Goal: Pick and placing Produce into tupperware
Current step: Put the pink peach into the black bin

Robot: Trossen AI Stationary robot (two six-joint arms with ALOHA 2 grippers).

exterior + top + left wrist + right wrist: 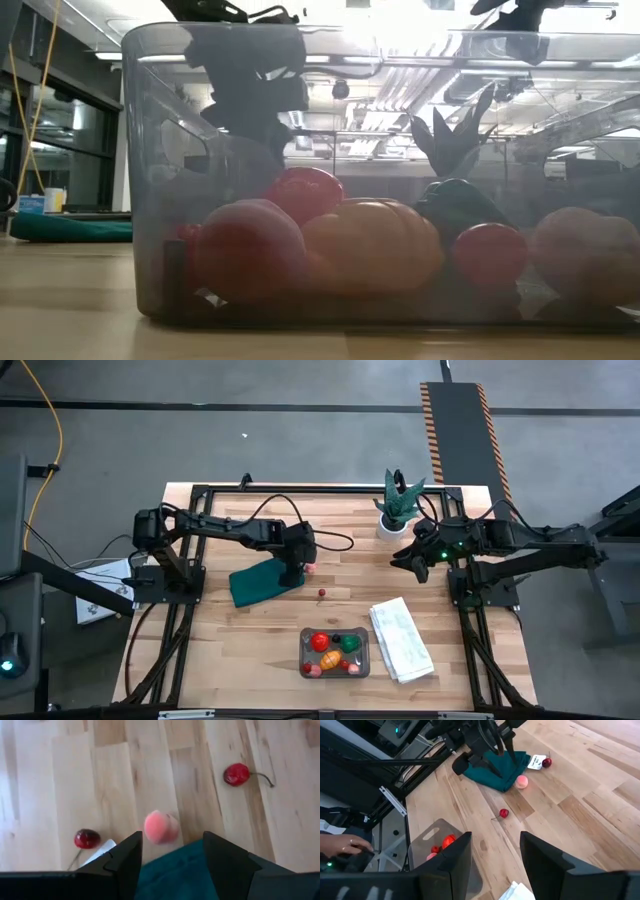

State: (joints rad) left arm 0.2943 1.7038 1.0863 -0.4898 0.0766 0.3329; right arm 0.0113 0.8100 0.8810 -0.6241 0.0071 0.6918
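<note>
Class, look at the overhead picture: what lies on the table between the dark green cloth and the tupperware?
One small red cherry lies between the cloth and the tupperware; otherwise bare wood, seen in the high view.

Nothing readable anywhere, honestly. There's a small white tag (536, 761) by the dark green cloth (496, 767), maybe printed, but it's too tiny to make out.
</note>
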